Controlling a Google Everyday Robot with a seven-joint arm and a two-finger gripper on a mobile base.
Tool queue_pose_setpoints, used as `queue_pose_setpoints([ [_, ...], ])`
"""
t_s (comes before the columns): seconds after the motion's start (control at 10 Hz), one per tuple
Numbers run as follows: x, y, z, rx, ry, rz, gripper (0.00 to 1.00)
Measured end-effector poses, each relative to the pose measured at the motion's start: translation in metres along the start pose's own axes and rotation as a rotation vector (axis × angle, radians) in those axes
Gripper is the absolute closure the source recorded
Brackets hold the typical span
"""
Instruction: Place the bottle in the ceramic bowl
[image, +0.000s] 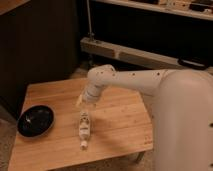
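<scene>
The bottle (84, 129), slim and whitish with a small white cap, lies on its side on the wooden table (120, 122), cap toward the front edge. The ceramic bowl (36, 120), glossy black and shallow, sits at the table's left side, about a hand's width left of the bottle. My gripper (84, 102) hangs at the end of the white arm (135, 80), just above and behind the bottle's far end. It holds nothing that I can see.
The low wooden table stands on a speckled floor. A dark cabinet wall (40, 45) rises behind it on the left, and a metal rail (130, 52) runs behind it. My bulky white arm body (185, 125) fills the right side.
</scene>
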Motion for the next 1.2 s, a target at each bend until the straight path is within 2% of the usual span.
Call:
queue_pose_setpoints([
  [0.4,0.01,-0.007,0.036,0.043,0.059,-0.005,0.35],
  [0.7,0.017,-0.017,0.058,0.04,0.099,0.01,0.35],
  [0.9,0.018,-0.019,0.066,0.032,0.125,0.014,0.37],
  [1.2,0.016,-0.008,0.071,0.038,0.154,-0.001,0.66],
])
